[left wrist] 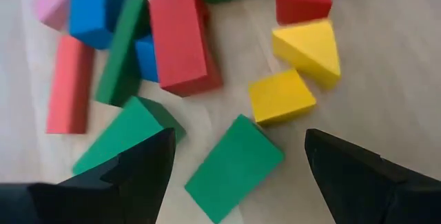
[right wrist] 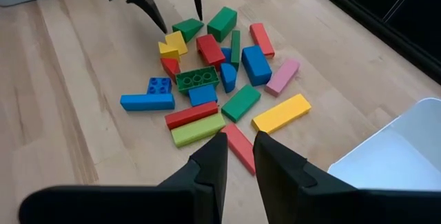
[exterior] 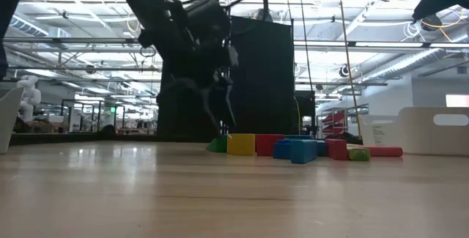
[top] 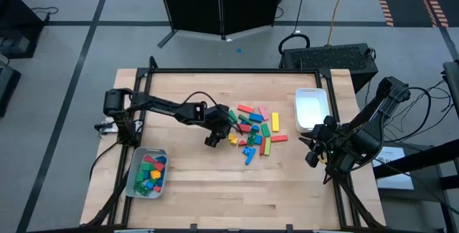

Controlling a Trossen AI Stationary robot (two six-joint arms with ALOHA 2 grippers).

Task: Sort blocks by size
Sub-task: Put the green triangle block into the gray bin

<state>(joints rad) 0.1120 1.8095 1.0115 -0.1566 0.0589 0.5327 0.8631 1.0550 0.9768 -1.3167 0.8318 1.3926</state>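
The blocks (top: 254, 128) lie in a messy pile in the middle of the table (top: 215, 190), and the left gripper (top: 215, 134) hangs over the pile's edge with its fingers wide apart and nothing in them, a green block (left wrist: 234, 165) lying right under the gap. A tray (top: 147, 173) near the left arm already has some blocks in it, and a white tray (top: 313, 109) sits just past the pile. The right gripper (right wrist: 239, 156) waits beside the white tray, fingers nearly together, holding nothing

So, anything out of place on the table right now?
Nothing stands out. The loose blocks lie in a jumbled pile mid-table, the left tray holds sorted ones, and the right tray looks empty.
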